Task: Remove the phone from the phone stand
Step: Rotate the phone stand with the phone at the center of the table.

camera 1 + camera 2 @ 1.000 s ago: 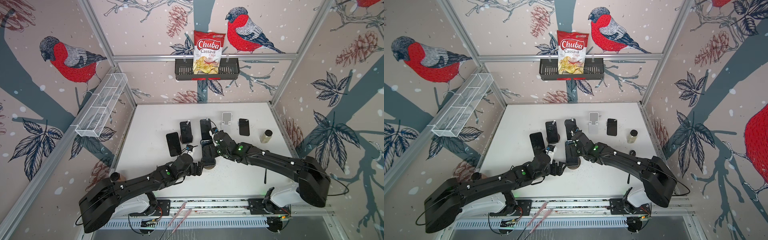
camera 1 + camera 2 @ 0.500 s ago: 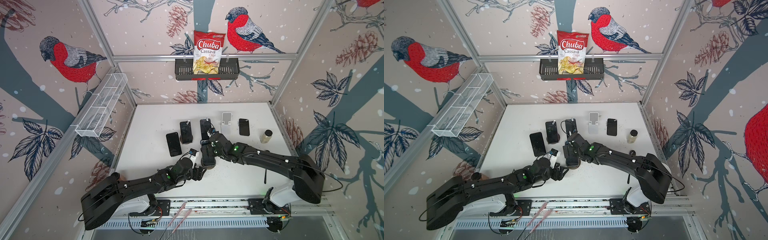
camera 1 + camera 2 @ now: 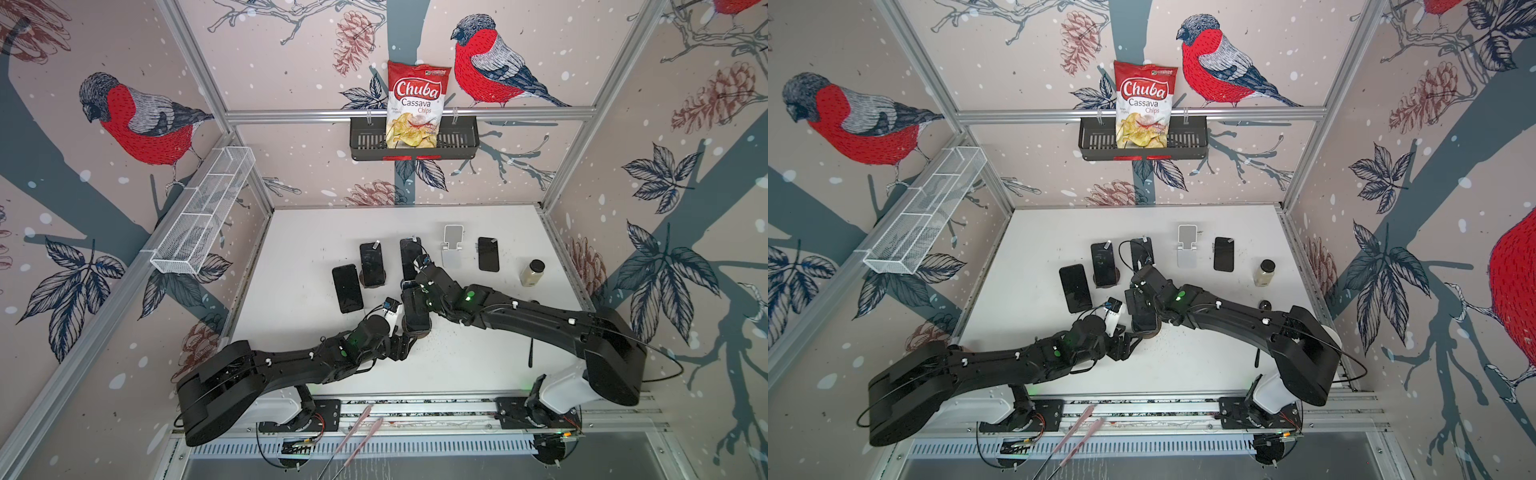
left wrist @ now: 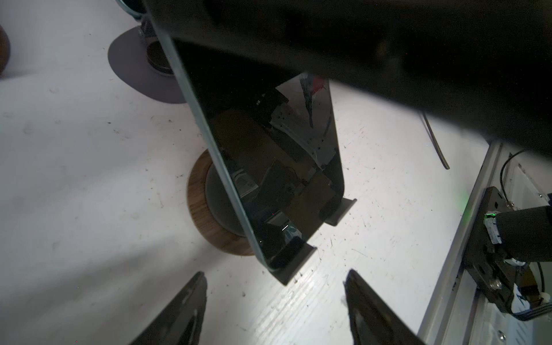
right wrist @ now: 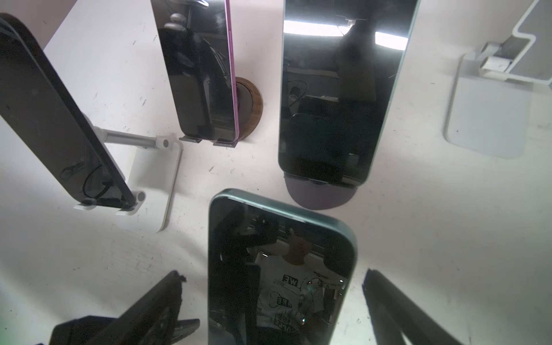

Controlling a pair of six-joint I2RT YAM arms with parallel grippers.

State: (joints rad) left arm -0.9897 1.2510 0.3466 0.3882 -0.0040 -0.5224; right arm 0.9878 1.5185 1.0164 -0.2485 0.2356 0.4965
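Red-and-white Chuba cassava chips bag (image 3: pixel 417 104) upright in black slotted basket (image 3: pixel 465 143), hung on far-wall rail. White wire basket (image 3: pixel 203 216) along left-wall rail, split into compartments. On white table (image 3: pixel 311 232), far side, right of centre: white folding stand (image 3: pixel 451 249); dark phone (image 3: pixel 488 254) just right of it, apart. Further right: small jar (image 3: pixel 532 273), dark lid, pale contents. Small dark round thing (image 3: pixel 1263 305) near jar, on its near side. Two pink sticks (image 3: pixel 365 428) across near rail.
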